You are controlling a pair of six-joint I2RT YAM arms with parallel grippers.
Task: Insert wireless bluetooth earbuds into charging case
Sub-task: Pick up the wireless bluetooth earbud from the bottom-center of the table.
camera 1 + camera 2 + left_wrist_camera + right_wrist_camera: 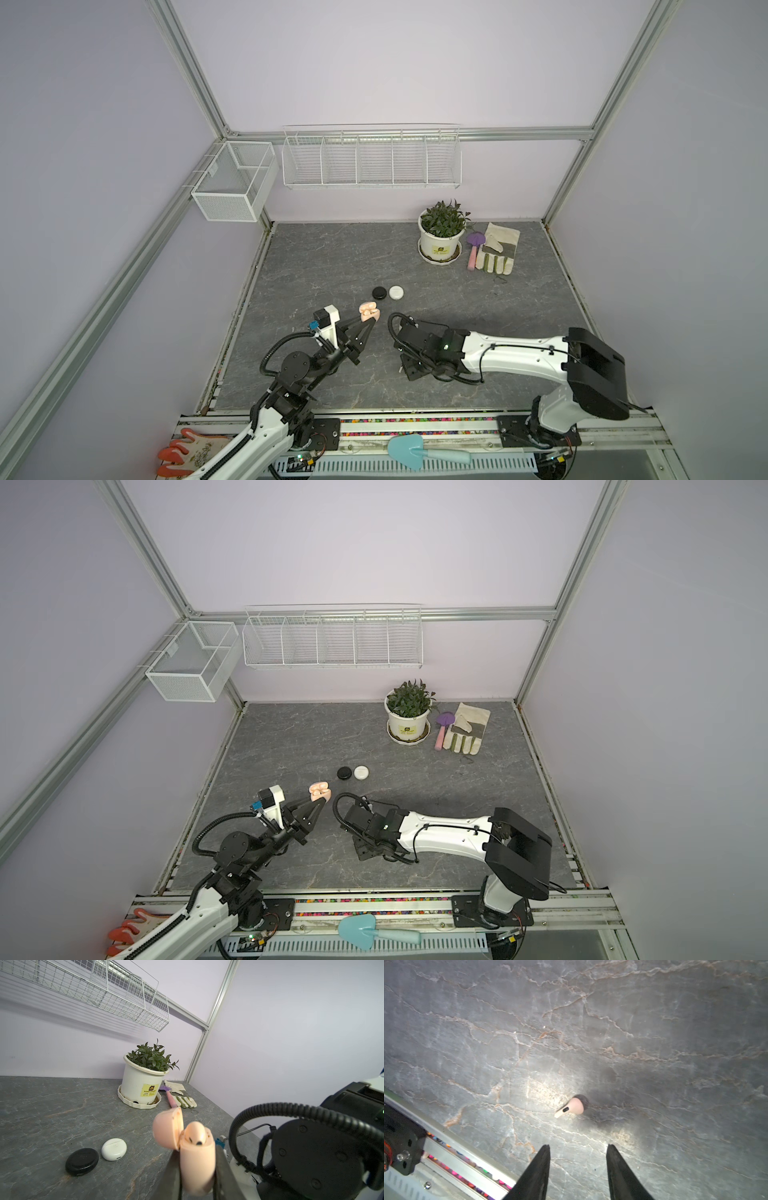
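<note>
The left claw (pixel 196 1159) is clamping the open pink charging case (pixel 368 312), with one pink earbud (pixel 196 1133) sitting inside. The right claw (pixel 578 1145) is hovering half-spread and empty over the loose pink earbud (pixel 572 1108), which is lying on the tabletop (pixel 488 1022). Likely next: lowering, pinching it, then seating it in the case. The plant pot's yellow label (pixel 150 1091) is showing print too small to read.

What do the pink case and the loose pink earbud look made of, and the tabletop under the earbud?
The pink case looks like smooth moulded plastic with a satin finish, going by its soft, even sheen. The loose pink earbud looks like matching plastic, with a small dark inset on its stem. The tabletop is grey and veined like stone, with dull glare. It could be printed laminate.
</note>
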